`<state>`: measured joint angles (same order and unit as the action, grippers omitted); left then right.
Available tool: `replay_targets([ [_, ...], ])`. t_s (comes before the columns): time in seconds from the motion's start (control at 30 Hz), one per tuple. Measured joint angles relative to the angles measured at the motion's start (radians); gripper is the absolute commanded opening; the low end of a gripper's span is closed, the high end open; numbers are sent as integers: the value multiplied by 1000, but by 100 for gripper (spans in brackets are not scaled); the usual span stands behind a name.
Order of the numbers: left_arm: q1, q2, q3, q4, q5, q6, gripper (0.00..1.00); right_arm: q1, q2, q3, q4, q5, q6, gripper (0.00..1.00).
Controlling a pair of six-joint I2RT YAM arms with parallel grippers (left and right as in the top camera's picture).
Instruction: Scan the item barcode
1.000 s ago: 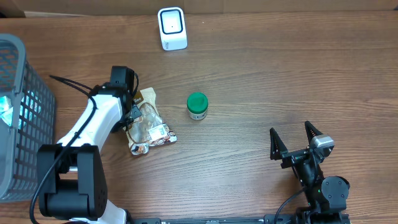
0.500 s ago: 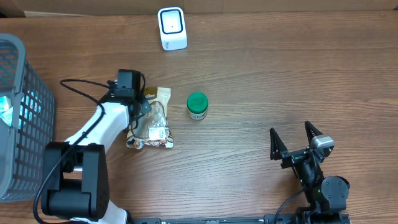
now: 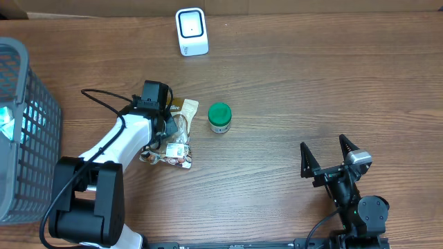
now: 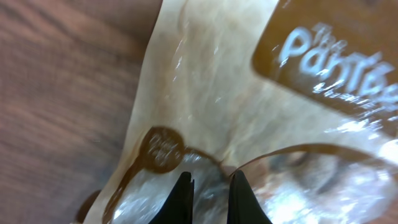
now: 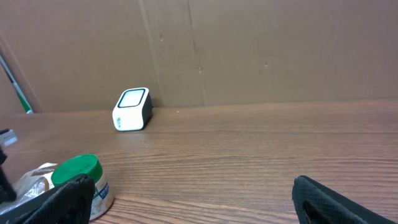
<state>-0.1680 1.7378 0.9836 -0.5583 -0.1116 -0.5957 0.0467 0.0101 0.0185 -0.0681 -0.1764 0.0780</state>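
Just left of the green-lidded jar [image 3: 219,116], the left gripper [image 4: 210,190] pinches a snack pouch [image 3: 176,149] — the right gripper [image 3: 322,144], well right of the jar, spread wide.

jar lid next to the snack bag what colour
The jar lid is green, clearest overhead.

On the table [image 3: 311,83] we count one snack pouch [image 3: 178,138], one green-lidded jar [image 3: 220,117] and one white scanner [image 3: 191,31] at the far edge. We also count one grey basket [image 3: 34,138] at the left edge and two grippers: the left gripper [image 4: 210,177] and the right gripper [image 3: 322,144].
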Motion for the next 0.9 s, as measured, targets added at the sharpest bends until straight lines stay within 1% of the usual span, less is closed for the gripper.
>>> replay_targets([
  [0.1,0,0,43,-106,7,26,4,0,0,0,0,0,0,100],
  [0.17,11,-3,190,-235,16,88,4,0,0,0,-2,0,0,100],
  [0.23,20,-6,300,-298,23,130,4,0,0,0,-1,0,0,100],
  [0.27,27,-6,406,-378,32,163,4,0,0,0,0,0,0,100],
  [0.37,48,-16,665,-540,45,241,4,0,0,0,-1,0,0,100],
  [0.4,62,-24,786,-594,48,280,4,0,0,0,0,0,0,100],
  [0.47,84,-32,944,-700,45,330,6,0,0,0,0,0,0,100],
  [0.5,92,-35,990,-725,42,344,6,0,0,0,0,0,0,100],
  [0.6,144,-37,1218,-854,10,384,7,0,0,0,0,0,0,100],
  [0.67,217,-52,1357,-918,-16,402,8,0,0,0,0,0,0,100],
  [0.7,256,-58,1395,-940,-18,409,9,0,0,0,0,0,0,100],
  [0.73,308,-58,1438,-968,-21,411,11,0,0,0,0,0,0,100],
  [0.77,359,-61,1464,-980,-26,412,18,0,0,0,0,0,0,100],
  [0.8,433,-61,1487,-996,-31,412,22,0,0,0,0,0,0,100],
  [0.83,483,-61,1494,-1001,-30,409,31,0,0,0,0,-1,0,100],
  [0.87,540,-61,1497,-1007,-30,409,36,0,0,0,-1,0,0,100],
  [0.9,594,-60,1497,-1011,-24,408,42,0,0,0,0,-1,0,100],
])
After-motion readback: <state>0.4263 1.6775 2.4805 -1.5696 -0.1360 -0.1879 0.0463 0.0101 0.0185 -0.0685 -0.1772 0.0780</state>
